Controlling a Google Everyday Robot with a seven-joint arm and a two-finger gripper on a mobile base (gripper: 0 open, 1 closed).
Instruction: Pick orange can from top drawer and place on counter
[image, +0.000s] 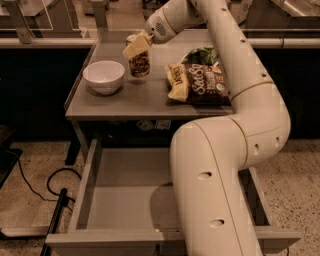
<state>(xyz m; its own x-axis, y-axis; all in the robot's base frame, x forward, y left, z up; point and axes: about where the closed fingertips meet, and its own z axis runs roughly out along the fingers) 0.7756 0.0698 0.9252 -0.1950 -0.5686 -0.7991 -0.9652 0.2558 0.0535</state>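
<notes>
The orange can (139, 65) stands upright at the back middle of the counter (125, 100), right of the white bowl (104, 76). Its base is at or just above the counter surface. My gripper (137, 48) reaches down from the upper right and is shut on the can's top, with a pale finger (136, 47) covering the can's upper part. The top drawer (85, 185) is pulled open below the counter. The part of its floor that shows is bare, and my arm (215, 175) hides its right side.
A dark chip bag (202, 82) with a yellow end lies on the counter's right half. A green bag (200, 54) lies behind it. A black cable (35, 190) runs over the floor left of the drawer. Rails and other tables stand behind.
</notes>
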